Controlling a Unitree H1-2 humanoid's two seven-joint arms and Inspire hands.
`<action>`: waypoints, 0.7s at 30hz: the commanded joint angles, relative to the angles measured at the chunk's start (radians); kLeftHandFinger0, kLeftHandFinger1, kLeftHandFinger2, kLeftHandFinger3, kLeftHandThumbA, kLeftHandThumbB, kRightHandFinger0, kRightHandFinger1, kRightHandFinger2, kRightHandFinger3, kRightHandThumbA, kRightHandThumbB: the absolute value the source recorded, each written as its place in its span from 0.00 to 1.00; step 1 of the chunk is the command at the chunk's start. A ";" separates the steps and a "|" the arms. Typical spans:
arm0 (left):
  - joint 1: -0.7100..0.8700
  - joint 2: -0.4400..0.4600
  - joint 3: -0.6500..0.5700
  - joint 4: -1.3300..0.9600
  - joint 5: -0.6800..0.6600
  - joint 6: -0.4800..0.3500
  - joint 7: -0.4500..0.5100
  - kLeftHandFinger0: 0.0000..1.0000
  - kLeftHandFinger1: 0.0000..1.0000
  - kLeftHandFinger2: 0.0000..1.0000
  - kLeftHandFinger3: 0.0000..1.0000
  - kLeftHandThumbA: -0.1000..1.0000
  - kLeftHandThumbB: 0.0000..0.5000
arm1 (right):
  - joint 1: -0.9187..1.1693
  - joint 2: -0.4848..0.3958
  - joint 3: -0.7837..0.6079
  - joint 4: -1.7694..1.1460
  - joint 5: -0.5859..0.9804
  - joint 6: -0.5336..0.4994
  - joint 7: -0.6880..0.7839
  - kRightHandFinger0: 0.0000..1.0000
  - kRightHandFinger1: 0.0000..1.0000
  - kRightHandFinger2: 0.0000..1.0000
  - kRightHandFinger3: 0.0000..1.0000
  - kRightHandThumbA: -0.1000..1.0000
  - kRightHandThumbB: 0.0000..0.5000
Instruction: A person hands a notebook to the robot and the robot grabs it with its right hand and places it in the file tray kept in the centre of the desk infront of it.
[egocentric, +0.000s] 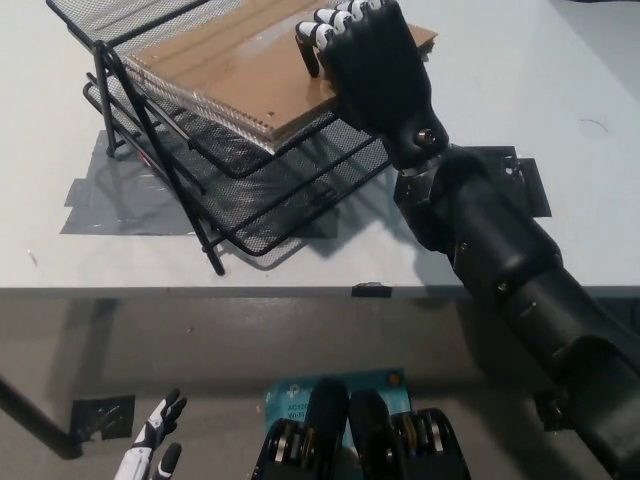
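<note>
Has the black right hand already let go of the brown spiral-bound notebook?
No: the black right hand is closed over the near edge of the brown spiral-bound notebook, which lies on the black wire-mesh file tray.

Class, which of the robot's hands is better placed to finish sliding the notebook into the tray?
Right: the right hand already grips the notebook over the file tray. The left hand is held in front of the desk.

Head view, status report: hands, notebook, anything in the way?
Right hand shut on notebook, which lies partly in the file tray's upper tier. Left hand low at lower left, open. Nothing in the way.
</note>
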 joint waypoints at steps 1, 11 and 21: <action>0.002 0.002 0.003 -0.031 -0.002 -0.037 0.009 1.00 1.00 1.00 1.00 1.00 0.65 | -0.128 0.026 0.020 0.096 0.014 0.006 -0.137 0.00 0.00 0.13 0.07 0.99 0.00; -0.005 0.005 0.003 -0.032 -0.008 -0.037 0.005 1.00 1.00 1.00 1.00 1.00 0.67 | -0.190 0.048 0.041 0.215 0.051 -0.002 -0.184 0.00 0.00 0.27 0.31 0.95 0.00; -0.006 0.002 0.004 -0.038 0.003 -0.036 0.005 1.00 1.00 1.00 1.00 1.00 0.67 | -0.227 0.084 0.052 0.233 0.069 -0.001 -0.186 0.00 0.00 0.23 0.36 0.88 0.00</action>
